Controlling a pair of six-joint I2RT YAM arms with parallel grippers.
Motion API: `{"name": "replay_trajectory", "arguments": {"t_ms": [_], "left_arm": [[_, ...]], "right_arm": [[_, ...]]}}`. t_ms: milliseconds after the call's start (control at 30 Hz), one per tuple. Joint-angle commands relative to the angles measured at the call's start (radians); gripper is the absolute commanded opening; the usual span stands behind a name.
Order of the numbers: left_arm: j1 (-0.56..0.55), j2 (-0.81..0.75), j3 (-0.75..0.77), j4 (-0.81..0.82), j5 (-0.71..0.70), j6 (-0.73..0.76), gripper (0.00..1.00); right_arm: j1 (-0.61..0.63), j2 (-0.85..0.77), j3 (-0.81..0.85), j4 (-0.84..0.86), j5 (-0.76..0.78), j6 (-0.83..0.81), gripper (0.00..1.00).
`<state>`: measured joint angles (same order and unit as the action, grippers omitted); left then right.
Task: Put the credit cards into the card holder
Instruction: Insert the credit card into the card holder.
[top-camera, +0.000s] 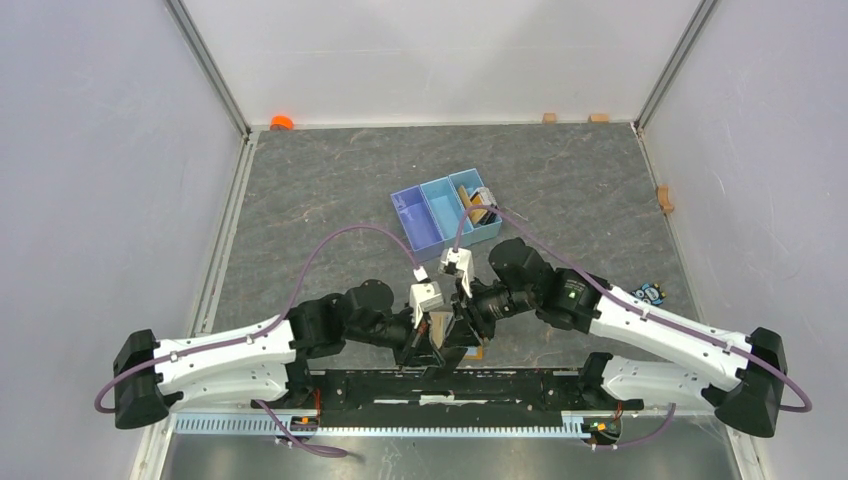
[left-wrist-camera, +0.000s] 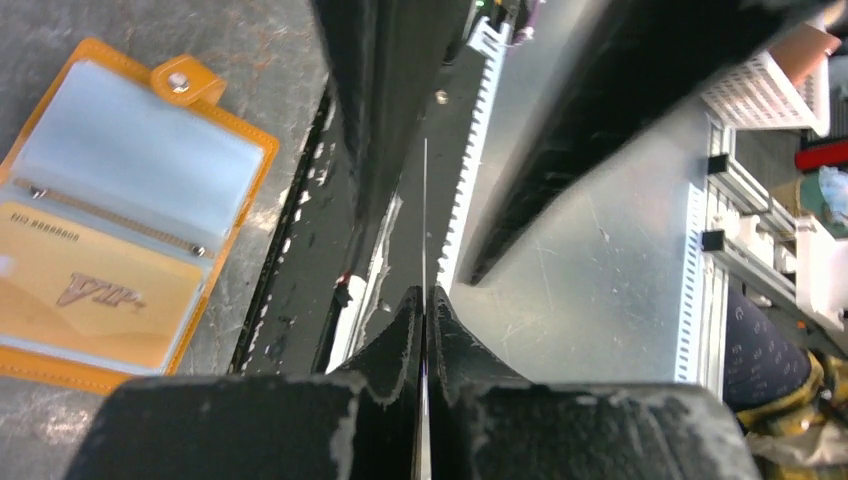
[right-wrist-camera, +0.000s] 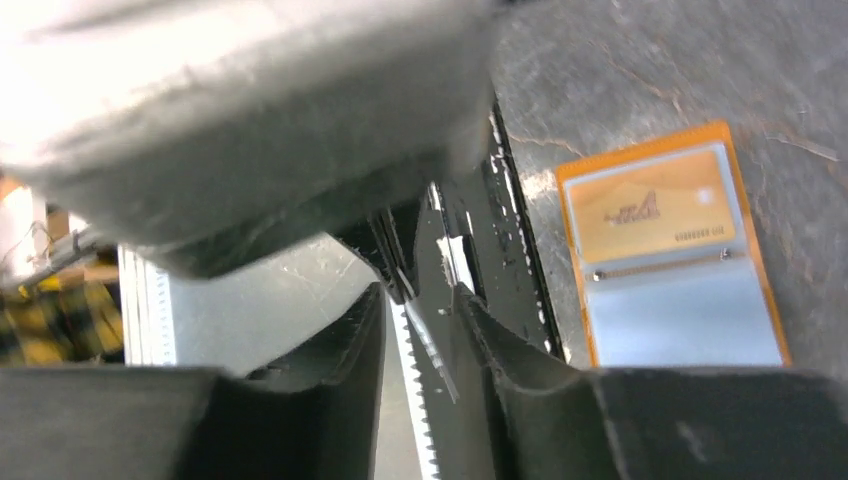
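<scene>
So the left gripper (left-wrist-camera: 424, 300) is pinched tight on a credit card (left-wrist-camera: 424, 200), seen edge-on and poking out past the fingertips. The right gripper (right-wrist-camera: 420, 320) has its jaws a bit apart, with a thin card edge in the gap. Further out to the left gripper's left, the card holder (left-wrist-camera: 140, 150) lies open with a gold card (left-wrist-camera: 90, 295) in its nearer pocket.

White panel walls (top-camera: 100, 150) enclose the bench on three sides, with aluminium posts (top-camera: 210, 65) at the rear corners. Surface: dark grey stone-patterned mat (top-camera: 330, 180), evenly lit. A small orange object (top-camera: 282, 122) and wooden blocks (top-camera: 549, 117) sit along its back edge.
</scene>
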<state>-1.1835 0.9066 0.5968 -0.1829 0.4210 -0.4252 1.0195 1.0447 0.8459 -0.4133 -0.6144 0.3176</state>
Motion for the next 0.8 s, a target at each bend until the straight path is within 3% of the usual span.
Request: {"name": "replay_trajectory", "arguments": {"t_ms": [0, 67, 200, 367, 467, 567, 767], "left_arm": [[-0.002, -0.034, -0.061, 0.067, -0.122, -0.116, 0.02], [-0.002, -0.037, -0.101, 0.073, -0.194, -0.176, 0.02], [-0.001, -0.03, -0.194, 0.134, -0.293, -0.303, 0.02], [0.016, 0.025, -0.244, 0.22, -0.323, -0.39, 0.02], [0.049, 0.08, -0.255, 0.284, -0.288, -0.413, 0.02], [0.109, 0.124, -0.265, 0.355, -0.221, -0.438, 0.02], [0.188, 0.18, -0.285, 0.449, -0.159, -0.473, 0.02]], "right_arm": [[0.004, -0.039, -0.005, -0.04, 0.239, 0.003, 0.54], [0.003, -0.06, -0.029, -0.058, 0.377, 0.03, 0.72], [0.002, -0.115, -0.117, -0.065, 0.646, 0.102, 0.83], [0.004, -0.183, -0.312, 0.054, 0.816, 0.193, 0.84], [0.008, -0.172, -0.412, 0.162, 0.812, 0.214, 0.77], [0.018, -0.122, -0.432, 0.197, 0.849, 0.224, 0.68], [0.026, -0.058, -0.453, 0.292, 0.857, 0.214, 0.65]]}}
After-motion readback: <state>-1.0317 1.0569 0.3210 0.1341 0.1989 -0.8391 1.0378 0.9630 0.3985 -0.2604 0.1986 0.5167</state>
